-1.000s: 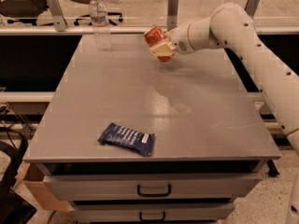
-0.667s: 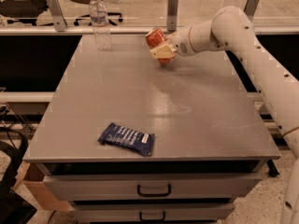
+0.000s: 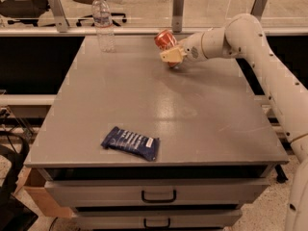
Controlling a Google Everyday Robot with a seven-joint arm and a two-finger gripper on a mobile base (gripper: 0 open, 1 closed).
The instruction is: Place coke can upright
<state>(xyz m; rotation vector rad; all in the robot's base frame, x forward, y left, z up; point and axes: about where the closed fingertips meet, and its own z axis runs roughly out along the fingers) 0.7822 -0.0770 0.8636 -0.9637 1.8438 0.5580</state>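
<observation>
Three things share the grey counter: a clear water bottle, a coke can and a dark blue snack packet. The water bottle stands upright near the counter's far edge, towards its far left corner as the camera sees it. Level with the bottle and off to its right along that same far side is the coke can, tilted rather than upright, with its silver top leaning towards the bottle. The gripper is clamped around the lower part of the can, its cream-coloured fingers pressed against the red side. The can's lower end sits close above the counter (whether it touches the surface cannot be told). The white arm reaches the can from the side away from the bottle, bending down past the counter's right edge. The snack packet lies flat well apart from the bottle, near the counter's front edge and slightly to the bottle's right. Below that front edge, far from the bottle, are two drawers with dark handles.
</observation>
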